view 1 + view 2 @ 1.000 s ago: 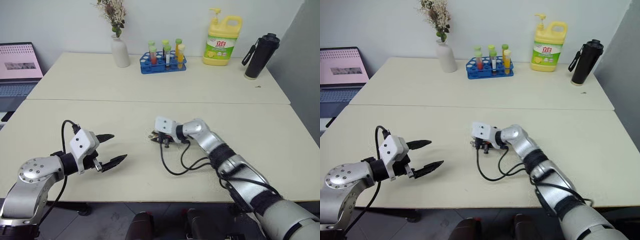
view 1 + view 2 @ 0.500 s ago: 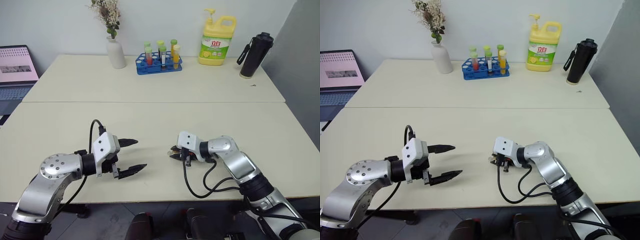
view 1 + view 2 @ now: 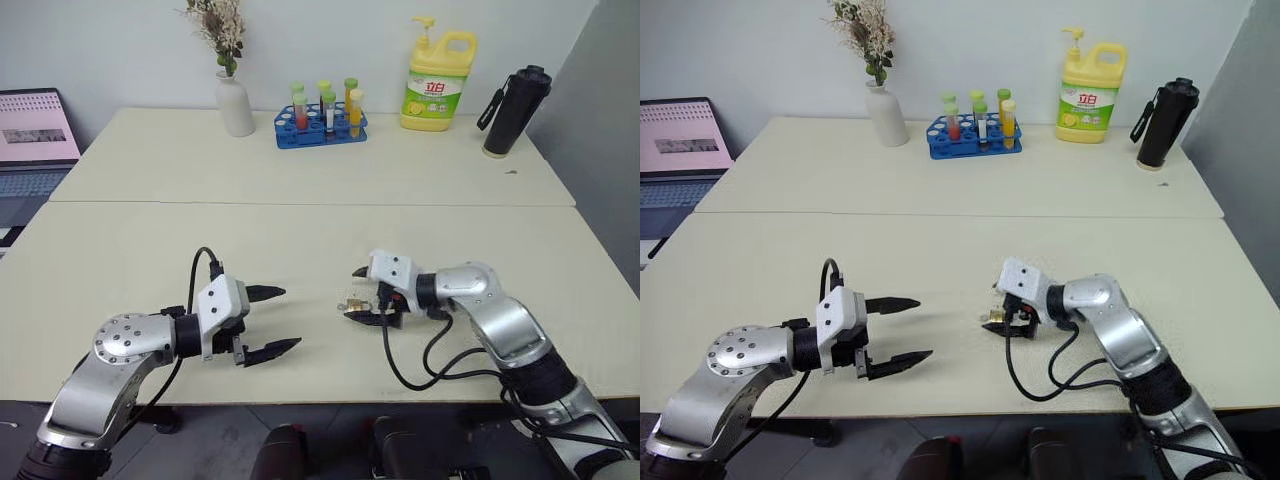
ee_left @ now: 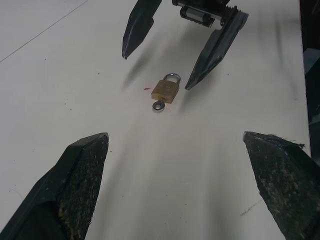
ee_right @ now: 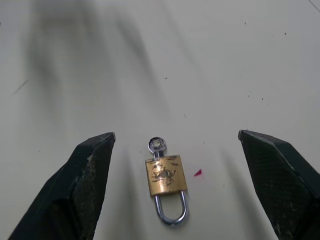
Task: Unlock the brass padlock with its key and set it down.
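The brass padlock (image 5: 166, 180) lies flat on the cream table (image 3: 300, 230), silver shackle (image 5: 171, 212) toward my right wrist. A small silver key head (image 5: 156, 145) sticks out of its other end. My right gripper (image 3: 355, 293) hangs open just above it, one finger on each side, touching nothing. In the left wrist view the padlock (image 4: 166, 91) rests next to one right fingertip (image 4: 192, 82). My left gripper (image 3: 290, 317) is open and empty, a short way to the left, pointing at the lock. Whether the shackle is released I cannot tell.
Along the far edge stand a white vase (image 3: 236, 105), a blue rack of test tubes (image 3: 322, 122), a yellow detergent bottle (image 3: 437, 85) and a black flask (image 3: 508, 112). A laptop (image 3: 35, 135) sits off to the left. Black cables (image 3: 430, 365) loop beside my right forearm.
My right gripper has opened and let go of the padlock, which now lies on the table, and the hand moved to the right and rose a little. My left gripper moved a little to the right.
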### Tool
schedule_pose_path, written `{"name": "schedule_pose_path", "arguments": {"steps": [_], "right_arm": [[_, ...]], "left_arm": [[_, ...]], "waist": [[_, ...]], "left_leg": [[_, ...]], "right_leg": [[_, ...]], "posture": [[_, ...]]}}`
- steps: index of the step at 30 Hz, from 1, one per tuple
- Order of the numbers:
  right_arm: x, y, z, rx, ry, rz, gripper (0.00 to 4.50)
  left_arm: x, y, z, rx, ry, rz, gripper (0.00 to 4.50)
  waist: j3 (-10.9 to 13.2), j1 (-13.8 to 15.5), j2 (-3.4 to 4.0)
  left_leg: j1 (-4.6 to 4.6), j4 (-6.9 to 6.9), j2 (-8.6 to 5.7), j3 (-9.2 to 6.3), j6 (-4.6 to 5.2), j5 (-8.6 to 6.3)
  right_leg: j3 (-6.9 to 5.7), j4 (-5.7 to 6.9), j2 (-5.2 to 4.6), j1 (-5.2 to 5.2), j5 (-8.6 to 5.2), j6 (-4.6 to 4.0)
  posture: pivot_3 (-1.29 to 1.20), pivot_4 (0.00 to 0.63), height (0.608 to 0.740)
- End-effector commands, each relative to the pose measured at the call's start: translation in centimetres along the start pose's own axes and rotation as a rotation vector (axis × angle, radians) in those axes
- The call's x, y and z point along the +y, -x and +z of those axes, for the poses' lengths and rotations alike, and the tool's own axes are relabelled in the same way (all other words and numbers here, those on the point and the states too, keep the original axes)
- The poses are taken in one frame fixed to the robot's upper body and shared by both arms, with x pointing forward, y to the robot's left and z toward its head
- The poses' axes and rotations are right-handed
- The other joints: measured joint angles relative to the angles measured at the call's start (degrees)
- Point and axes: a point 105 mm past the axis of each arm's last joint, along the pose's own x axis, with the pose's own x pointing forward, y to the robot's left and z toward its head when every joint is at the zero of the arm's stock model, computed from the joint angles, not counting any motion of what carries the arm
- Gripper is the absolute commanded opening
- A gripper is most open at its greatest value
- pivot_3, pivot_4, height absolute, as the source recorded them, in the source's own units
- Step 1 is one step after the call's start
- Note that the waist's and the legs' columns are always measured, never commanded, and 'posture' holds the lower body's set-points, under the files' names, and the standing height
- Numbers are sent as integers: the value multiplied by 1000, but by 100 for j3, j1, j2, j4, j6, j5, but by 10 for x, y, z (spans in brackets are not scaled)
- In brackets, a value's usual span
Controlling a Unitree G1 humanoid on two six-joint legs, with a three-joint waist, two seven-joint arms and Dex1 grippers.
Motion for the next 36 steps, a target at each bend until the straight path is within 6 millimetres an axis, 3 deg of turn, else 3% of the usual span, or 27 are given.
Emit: {"name": "schedule_pose_path", "arguments": {"steps": [1, 8, 21, 25, 31, 36], "right_arm": [[4, 3, -1, -9, -4, 8, 3996], [-9, -12, -7, 29, 2, -24, 3996], [-9, -22, -22, 87, -20, 3, 3996], [-7, -23, -28, 108, 4, 8, 3122], [-2, -25, -32, 119, -11, 28, 969], [-10, -16, -16, 89, 119, -24, 943]], "left_arm": [[-1, -1, 2, -11, -26, -7, 4500], [1, -2, 2, -14, -26, -9, 4500], [-2, -4, -1, -14, -27, -16, 4500], [-1, -4, -2, -14, -32, -15, 4500], [-2, -4, -2, -16, -32, -21, 4500], [1, -6, 1, -30, -21, -29, 4500]], "waist": [[0, -2, 0], [1, -17, 1], [0, -6, 0], [0, -7, 0], [-1, -6, -1], [0, 1, 0]], "left_leg": [[1, 0, -1, 2, 0, 0], [3, 0, 1, 7, 0, 0], [0, 0, -1, 5, 0, 0], [1, 0, -1, 5, 0, 0], [7, 3, 1, 2, 0, 0], [8, 4, 0, 1, 0, 0]], "right_leg": [[0, 0, 0, 0, 0, 0], [-1, 3, 5, -1, 0, 0], [-2, 2, 2, -3, 0, 0], [0, 2, 2, -1, 0, 0], [-1, 3, 2, 5, 0, 0], [-2, 3, 2, 8, 0, 1]], "posture": [[0, 150, 740], [0, 150, 740], [0, 150, 740], [0, 150, 740], [0, 150, 740], [0, 150, 740]]}}
